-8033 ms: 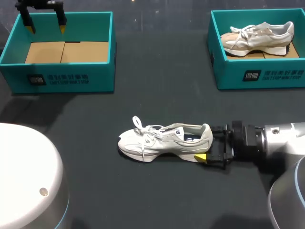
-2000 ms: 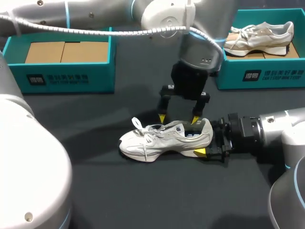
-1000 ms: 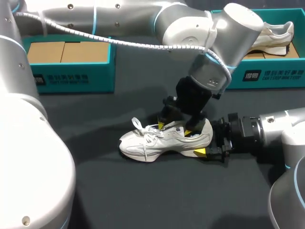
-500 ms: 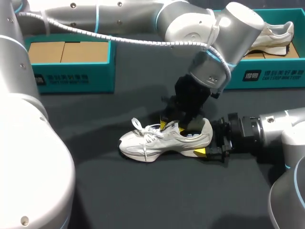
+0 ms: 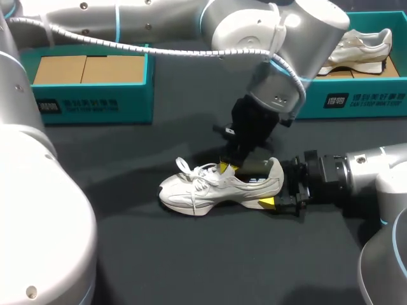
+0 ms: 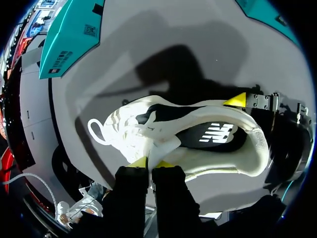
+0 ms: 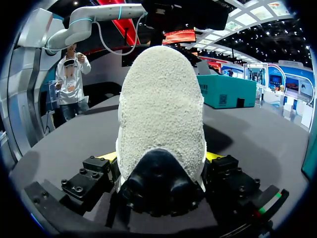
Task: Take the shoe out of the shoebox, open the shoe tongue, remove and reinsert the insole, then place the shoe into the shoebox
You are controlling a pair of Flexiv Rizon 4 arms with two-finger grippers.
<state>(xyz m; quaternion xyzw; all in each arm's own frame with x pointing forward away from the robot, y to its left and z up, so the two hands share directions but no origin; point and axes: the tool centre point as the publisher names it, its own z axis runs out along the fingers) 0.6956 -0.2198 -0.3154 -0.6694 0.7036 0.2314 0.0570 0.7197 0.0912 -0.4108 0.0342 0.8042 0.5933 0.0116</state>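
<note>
My left hand [image 5: 227,168] has dropped from above the shoe [image 5: 216,187] and is now closed on its tongue [image 6: 166,147]. My right hand [image 5: 277,188] clamps the heel [image 7: 161,114] on the table [image 5: 191,254]. Opening the tongue is under way; I judge the insole [image 6: 213,136] comes next.

- We count 2 teal shoeboxes: L shoebox [image 5: 137,105], R shoebox [image 5: 362,101].
- 2 wht sneakers: table sneaker [image 5: 210,190], boxed sneaker [image 5: 365,51].
- 2 of our grippers: L gripper [image 6: 151,162], R gripper [image 7: 161,158].
</note>
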